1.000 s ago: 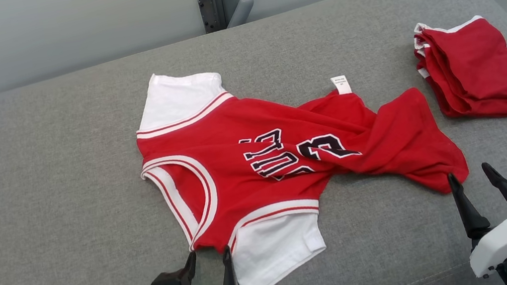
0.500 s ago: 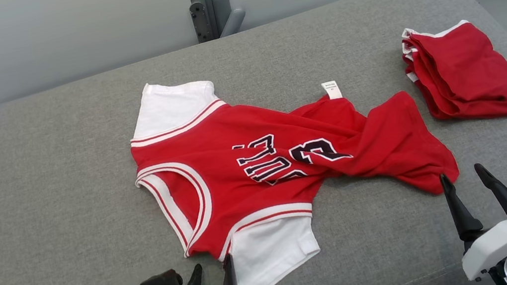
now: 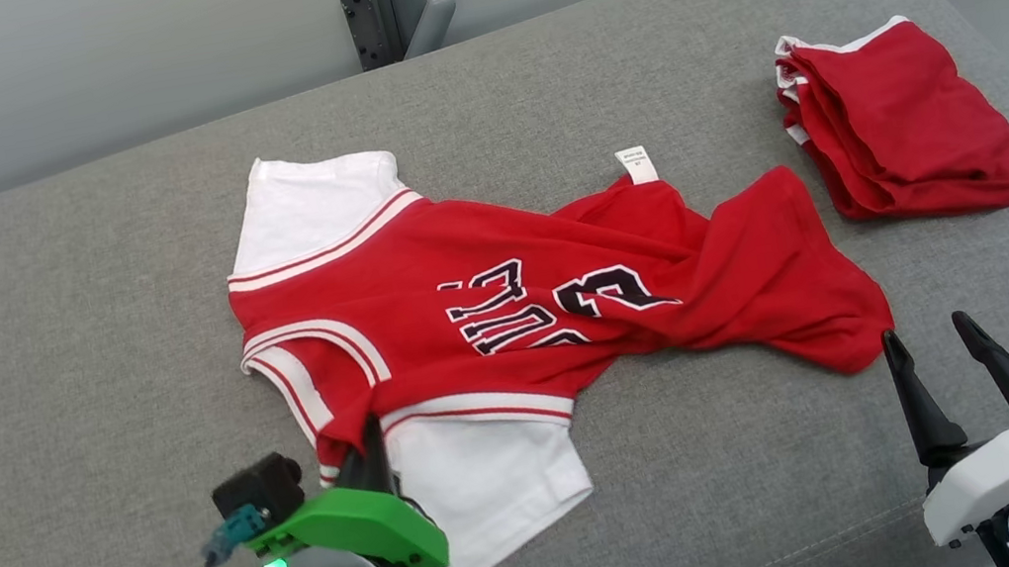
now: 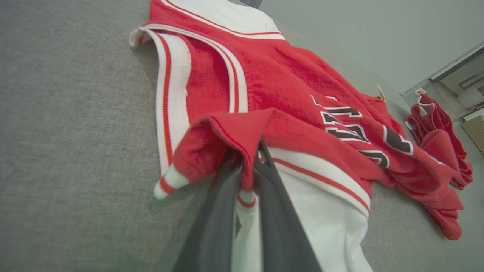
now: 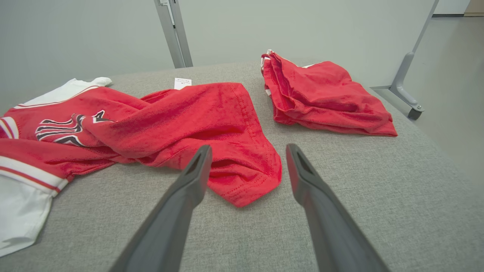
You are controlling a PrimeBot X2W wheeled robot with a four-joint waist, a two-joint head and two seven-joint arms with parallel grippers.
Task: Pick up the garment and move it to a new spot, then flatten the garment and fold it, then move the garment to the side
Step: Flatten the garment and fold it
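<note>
At the near edge of the grey cushion (image 3: 73,338), the left gripper (image 4: 249,155) has its fingers pinched together on a bunched red fold of the jersey (image 3: 500,254). It grips beside the striped neckline (image 3: 306,393), and that fold is raised slightly off the cushion. Toward the cushion's near right corner, the right gripper (image 3: 924,329) hovers with its fingers spread wide and nothing between them, just short of the jersey's red hem corner. The jersey lies across the middle of the cushion: red body, white sleeves, red-and-white ribbed trim and black lettering (image 3: 508,308) outlined in white. Its lower half is twisted and rumpled. A white label (image 3: 638,163) sticks out toward the cushion's far side. Folded red shorts (image 3: 917,132) sit at the cushion's far right.
</note>
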